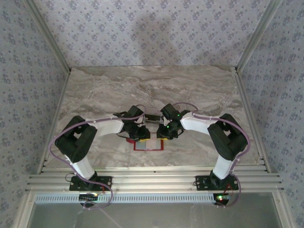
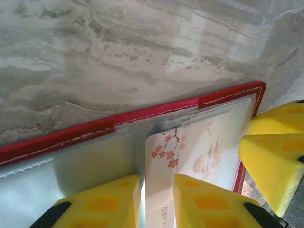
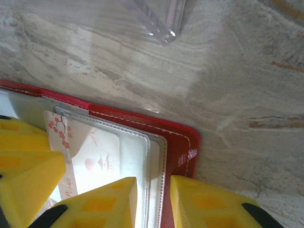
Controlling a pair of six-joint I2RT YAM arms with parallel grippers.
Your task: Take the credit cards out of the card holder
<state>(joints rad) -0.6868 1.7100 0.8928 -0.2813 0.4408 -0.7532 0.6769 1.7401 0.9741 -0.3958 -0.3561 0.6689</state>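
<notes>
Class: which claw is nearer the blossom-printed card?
Left. The left claw sits over the blossom-printed card, fingers either side of its exposed strip; the right claw straddles the outer edge of the red holder.

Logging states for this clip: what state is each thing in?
card holder: open, lying flat on the table
credit card: partly slid out of its sleeve
left tool: jaws slightly apart, astride the card's exposed end
right tool: jaws slightly apart, over the holder's outer edge
</notes>
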